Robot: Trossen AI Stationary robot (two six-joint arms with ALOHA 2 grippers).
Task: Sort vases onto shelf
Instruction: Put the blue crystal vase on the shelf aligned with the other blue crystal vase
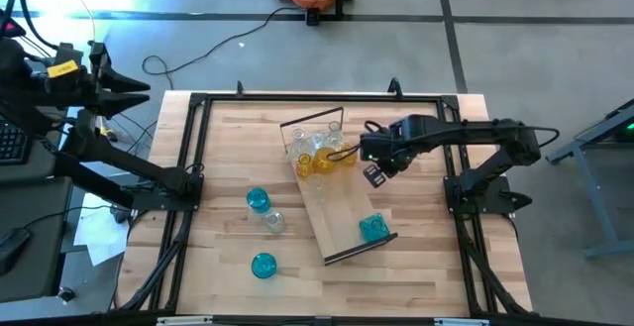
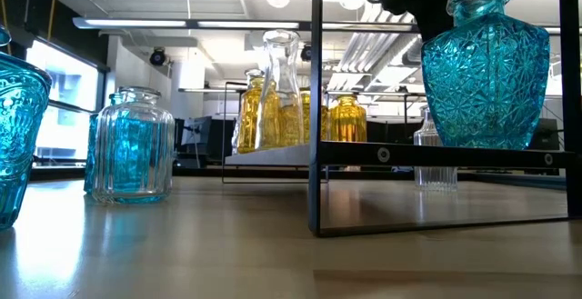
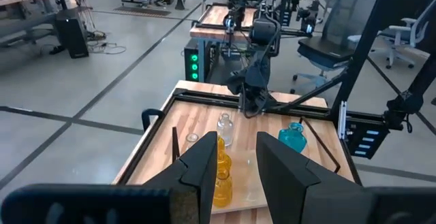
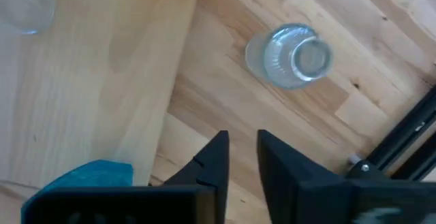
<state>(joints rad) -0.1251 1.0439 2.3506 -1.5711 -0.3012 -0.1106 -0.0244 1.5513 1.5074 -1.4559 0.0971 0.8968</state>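
Right gripper [image 1: 374, 174] hangs over the table just off the three o'clock edge of the shelf [image 1: 337, 217], its fingers [image 4: 214, 159] a narrow gap apart with nothing between them, looking straight down at a clear vase [image 4: 291, 55] standing on the bare tabletop beside the plank. Amber-yellow vases [image 1: 319, 160] and clear ones cluster at the shelf's twelve o'clock end, while a lone blue vase [image 1: 372, 228] stands near its six o'clock end, close to the dark metal rim. Off the shelf, toward nine o'clock on the table [image 1: 426, 267], stand a blue vase [image 1: 258, 200] and a clear vase [image 1: 274, 221] just beside it, with another blue vase [image 1: 264, 265] farther toward seven o'clock. Seen from table height, the shelf's blue vase [image 2: 482, 72] looms large on the raised plank, the amber group [image 2: 273, 108] behind it. Left gripper [image 1: 134, 90] waits well off the table's ten o'clock corner, its fingers [image 3: 204, 169] slightly parted and empty.
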